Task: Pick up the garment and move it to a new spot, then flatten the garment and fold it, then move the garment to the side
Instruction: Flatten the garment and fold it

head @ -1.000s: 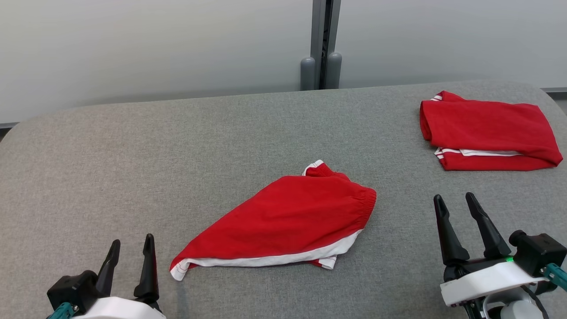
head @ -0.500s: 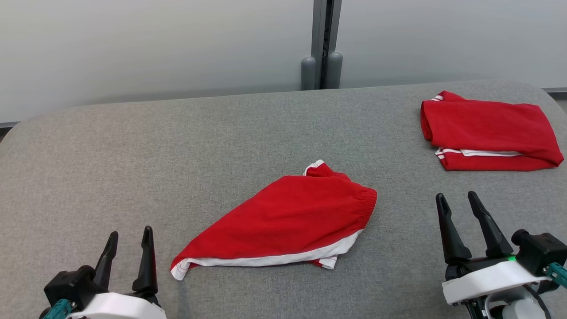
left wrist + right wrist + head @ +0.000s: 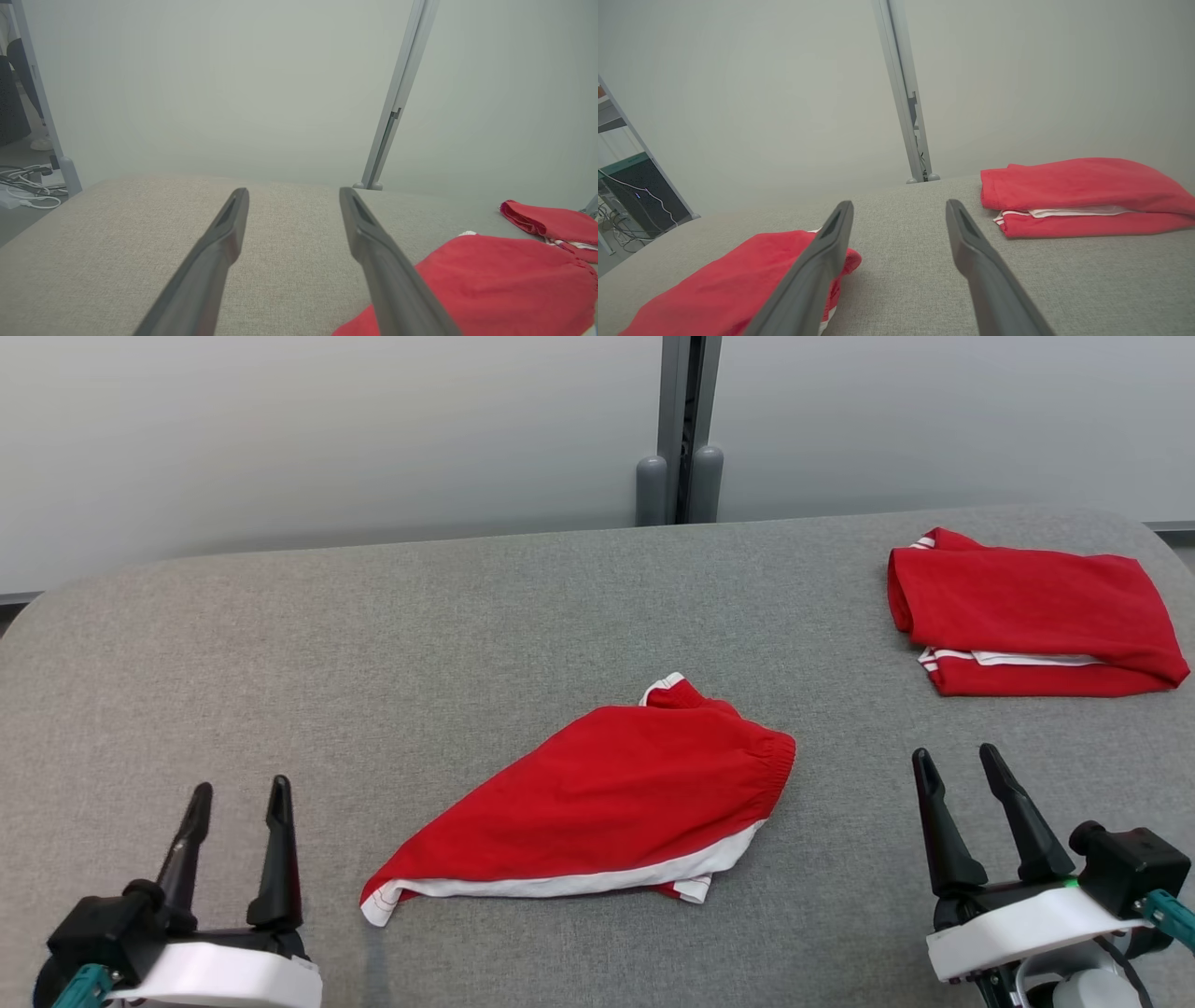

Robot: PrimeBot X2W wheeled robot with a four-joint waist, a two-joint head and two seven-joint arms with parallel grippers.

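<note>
A red garment (image 3: pixel 607 803) with white trim lies crumpled at the middle of the grey table (image 3: pixel 467 616). The left wrist view has the garment (image 3: pixel 490 280) at its lower right, and in the right wrist view the same garment (image 3: pixel 724 280) lies at the lower left. My left gripper (image 3: pixel 238 793) stands open at the lower left, well left of the cloth's white-trimmed corner, with nothing between its fingers. On the other side my right gripper (image 3: pixel 952 756) stands open to the right of the elastic waistband, also empty.
A second red garment (image 3: pixel 1027 611), folded, lies at the table's far right; it also lies beyond my right gripper (image 3: pixel 1083 198). A grey post (image 3: pixel 680 429) stands behind the table's far edge. Cables (image 3: pixel 25 186) lie on the floor past the table's left end.
My left gripper has risen a little and moved slightly left, away from the garment. The right gripper has barely shifted. The garment lies as before.
</note>
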